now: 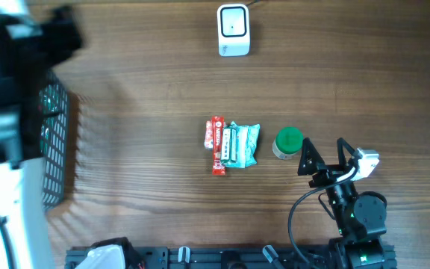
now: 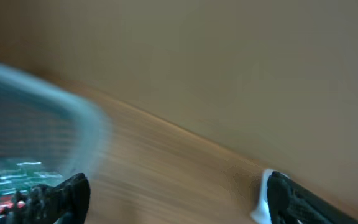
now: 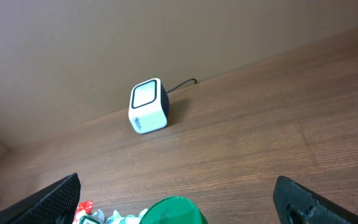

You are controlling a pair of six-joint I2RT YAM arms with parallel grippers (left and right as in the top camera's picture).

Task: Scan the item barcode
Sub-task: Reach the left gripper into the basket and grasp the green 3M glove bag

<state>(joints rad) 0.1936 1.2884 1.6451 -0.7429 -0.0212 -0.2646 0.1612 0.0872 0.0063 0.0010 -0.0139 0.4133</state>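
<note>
The white barcode scanner (image 1: 234, 30) stands at the table's far middle, also seen in the right wrist view as a white scanner (image 3: 148, 107) with a cable behind. A red packet (image 1: 216, 144), a green-and-white packet (image 1: 242, 144) and a green-lidded jar (image 1: 288, 142) lie mid-table. My right gripper (image 1: 327, 155) is open just right of the jar; the green lid (image 3: 173, 213) shows low between its fingers (image 3: 51, 200). My left gripper (image 2: 173, 202) is open with nothing between its fingers (image 2: 58, 198), beside the basket; that view is motion-blurred.
A dark mesh basket (image 1: 57, 146) sits at the left edge, partly under my left arm (image 1: 13, 67). Its rim (image 2: 48, 102) fills the left of the left wrist view, with something teal (image 2: 17, 174) inside. A wall runs behind the scanner.
</note>
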